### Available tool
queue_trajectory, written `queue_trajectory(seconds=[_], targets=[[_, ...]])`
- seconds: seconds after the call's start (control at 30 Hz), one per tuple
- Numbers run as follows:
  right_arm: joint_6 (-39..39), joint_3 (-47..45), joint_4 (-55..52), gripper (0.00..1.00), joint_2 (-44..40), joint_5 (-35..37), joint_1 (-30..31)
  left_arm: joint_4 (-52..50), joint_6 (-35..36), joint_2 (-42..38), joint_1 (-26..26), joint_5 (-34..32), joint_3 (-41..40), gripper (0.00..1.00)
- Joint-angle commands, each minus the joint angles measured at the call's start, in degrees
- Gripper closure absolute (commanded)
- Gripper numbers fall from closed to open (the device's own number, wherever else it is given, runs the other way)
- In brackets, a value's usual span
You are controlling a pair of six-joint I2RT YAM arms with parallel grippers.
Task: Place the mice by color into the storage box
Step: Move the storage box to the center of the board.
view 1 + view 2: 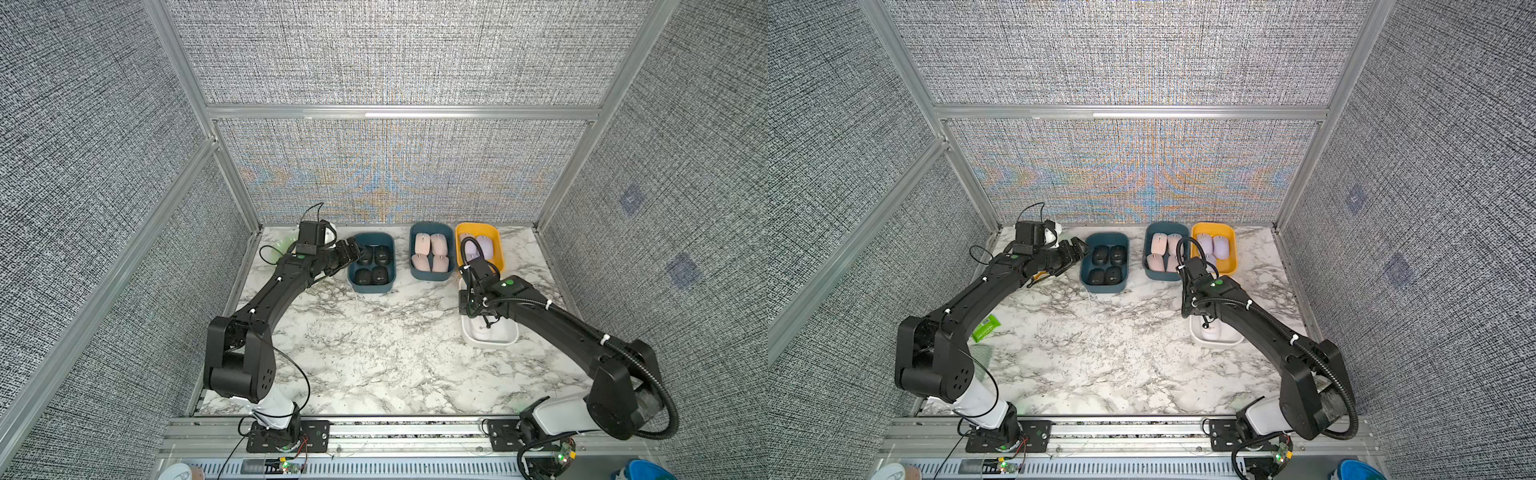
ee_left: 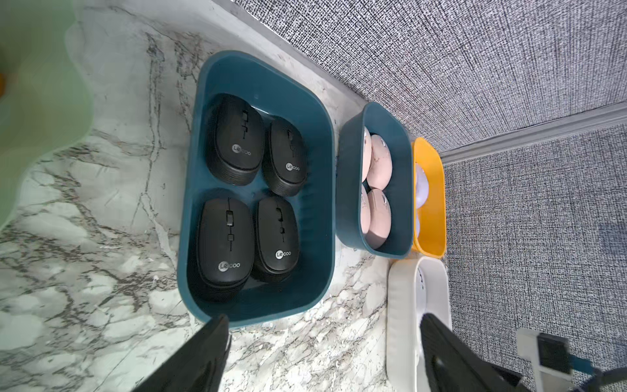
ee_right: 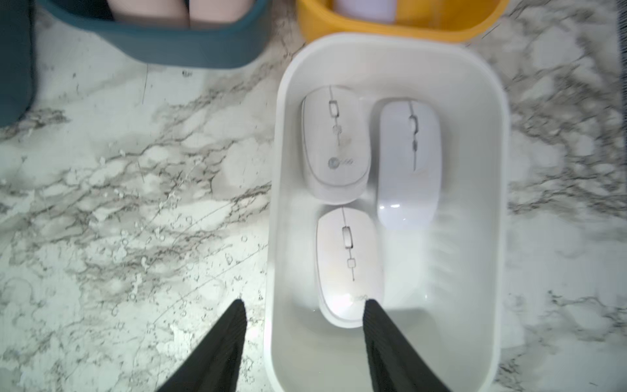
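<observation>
Right gripper (image 3: 303, 307) hangs with its jaws spread and nothing pinched, straddling one long wall of a white round-cornered plastic bin (image 3: 475, 271). One finger is over the grey-veined marble tabletop (image 3: 135, 203), and the other is over the tail of a mouse. Three white mice (image 3: 334, 142) lie flat in that bin: two side by side at the end toward a yellow plastic bin (image 1: 478, 226), the third in front of them.

The left gripper (image 2: 322, 325) is also wide apart and empty. It sits just beside a dark teal plastic bin (image 2: 315, 135) holding four black mice (image 2: 234, 142), two by two. Further along the back wall, a second teal bin (image 1: 430, 276) holds four pale pink mice (image 1: 424, 243), also two by two. The yellow bin stands just beside it. Two lilac mice (image 1: 1220, 245) show plainly there, and a third peeps out behind the right arm.

In both top views the right arm covers most of the white bin, and its black cable (image 1: 1183, 249) loops across the neighbouring bins. A green packet (image 1: 986, 327) lies near the left arm's elbow, well apart from the bins.
</observation>
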Motion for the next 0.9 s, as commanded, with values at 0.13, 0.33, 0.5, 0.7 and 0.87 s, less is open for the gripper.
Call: queue_trajectory(seconds=[0.13, 0.33, 0.5, 0.7, 0.87], targets=[[2.40, -4.46, 7.32, 0.50, 2.36, -7.40, 0.58, -0.53, 1.35, 0.72, -0.68, -1.32, 0.88, 0.11], [4.39, -4.23, 7.41, 0.63, 6.22, -2.47, 3.25, -0.86, 1.76, 0.42, -0.68, -2.23, 1.05, 0.11], [7.53, -3.98, 6.85, 0.78, 6.18, 1.90, 6.92, -0.77, 1.54, 0.59, -0.68, -1.87, 1.05, 0.11], [11.13, -4.15, 6.55, 0.87, 6.57, 4.49, 10.60, -1.09, 1.67, 0.51, -0.68, -2.17, 1.18, 0.11], [16.45, -3.10, 6.49, 0.90, 7.78, 5.02, 17.59, -1.26, 1.89, 0.26, -0.68, -2.84, 1.23, 0.11]])
